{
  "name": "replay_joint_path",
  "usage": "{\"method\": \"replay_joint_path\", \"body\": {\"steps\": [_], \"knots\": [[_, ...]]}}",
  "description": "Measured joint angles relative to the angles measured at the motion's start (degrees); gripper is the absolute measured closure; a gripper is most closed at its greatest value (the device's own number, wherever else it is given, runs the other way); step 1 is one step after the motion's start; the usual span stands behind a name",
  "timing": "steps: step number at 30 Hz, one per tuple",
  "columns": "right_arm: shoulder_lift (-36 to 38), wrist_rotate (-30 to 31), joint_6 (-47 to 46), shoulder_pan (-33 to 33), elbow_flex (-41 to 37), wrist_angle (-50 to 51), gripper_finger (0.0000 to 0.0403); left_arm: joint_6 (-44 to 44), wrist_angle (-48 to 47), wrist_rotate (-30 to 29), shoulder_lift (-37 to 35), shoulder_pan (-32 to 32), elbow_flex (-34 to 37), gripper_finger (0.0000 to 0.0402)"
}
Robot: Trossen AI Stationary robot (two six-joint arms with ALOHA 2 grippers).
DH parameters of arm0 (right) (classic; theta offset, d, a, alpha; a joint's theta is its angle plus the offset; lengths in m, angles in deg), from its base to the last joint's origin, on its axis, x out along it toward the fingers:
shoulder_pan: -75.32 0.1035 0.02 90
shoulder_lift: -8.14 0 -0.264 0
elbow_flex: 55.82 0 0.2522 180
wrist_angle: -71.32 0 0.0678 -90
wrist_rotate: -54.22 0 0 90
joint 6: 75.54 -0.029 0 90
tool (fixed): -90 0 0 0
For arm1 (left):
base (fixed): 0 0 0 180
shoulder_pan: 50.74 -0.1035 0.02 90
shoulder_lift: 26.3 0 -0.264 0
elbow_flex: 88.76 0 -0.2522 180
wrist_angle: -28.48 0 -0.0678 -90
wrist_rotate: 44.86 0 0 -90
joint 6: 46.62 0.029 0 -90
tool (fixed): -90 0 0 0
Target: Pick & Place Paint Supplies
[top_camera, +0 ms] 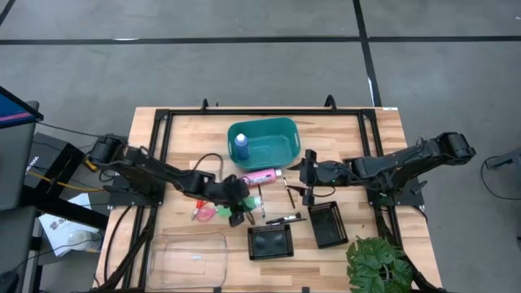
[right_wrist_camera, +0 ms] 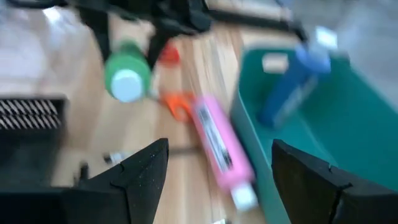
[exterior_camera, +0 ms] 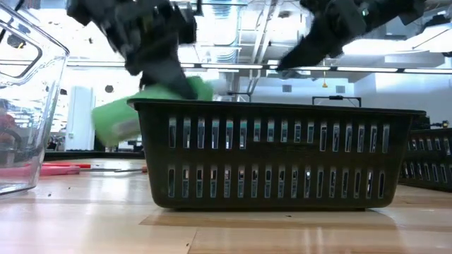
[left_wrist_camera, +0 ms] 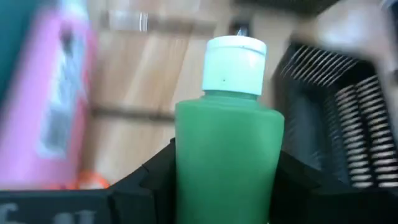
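In the left wrist view, a green bottle with a white cap sits between the fingers of my left gripper, which is shut on it. The low view shows the green bottle above the table, behind a black tray. A pink bottle lies on its side on the wood below the teal basket. A blue bottle stands inside the basket. Scissors and thin brushes lie on the table. My right gripper hangs open above the table, right of the pink bottle, holding nothing. My left gripper pinches the green bottle's body between its two fingers, one on each side. The fingers slant down from the table's left and lie across the bottle. The white cap points away from the gripper. The bottle is tilted and clear of the table.
Two black mesh trays stand near the front edge. A clear plastic box is at the front left and a potted plant at the front right. An orange scissors handle lies beside the pink bottle.
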Motion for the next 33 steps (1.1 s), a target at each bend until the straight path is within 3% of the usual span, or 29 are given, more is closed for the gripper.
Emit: {"method": "replay_joint_path", "body": {"steps": [7,11,17,20,24,33], "knots": [[-4.33,-10.64,7.48,0.05,-0.01,-19.41,0.0138,11.85,24.80,-8.10,-10.25,-1.01,11.74,0.0239],[-8.41,-15.35,8.79,-2.89,0.08,-29.97,0.0138,18.37,40.91,-8.09,-12.59,-3.00,19.02,0.0240],[-13.26,-24.77,4.51,-10.65,-0.02,-40.97,0.0138,24.04,56.34,-7.82,-12.58,-6.92,25.12,0.0240],[-13.43,-29.63,0.37,-15.36,0.34,-41.53,0.0138,24.50,57.79,-6.04,-12.21,-9.08,25.49,0.0240],[-13.43,-32.86,-1.57,-19.44,3.37,-34.39,0.0138,23.52,56.40,-5.00,-11.56,-11.36,25.49,0.0240],[-17.84,-34.04,-0.68,-18.77,8.85,-33.64,0.0138,22.99,58.29,-3.63,-11.55,-13.49,25.49,0.0241]]}}
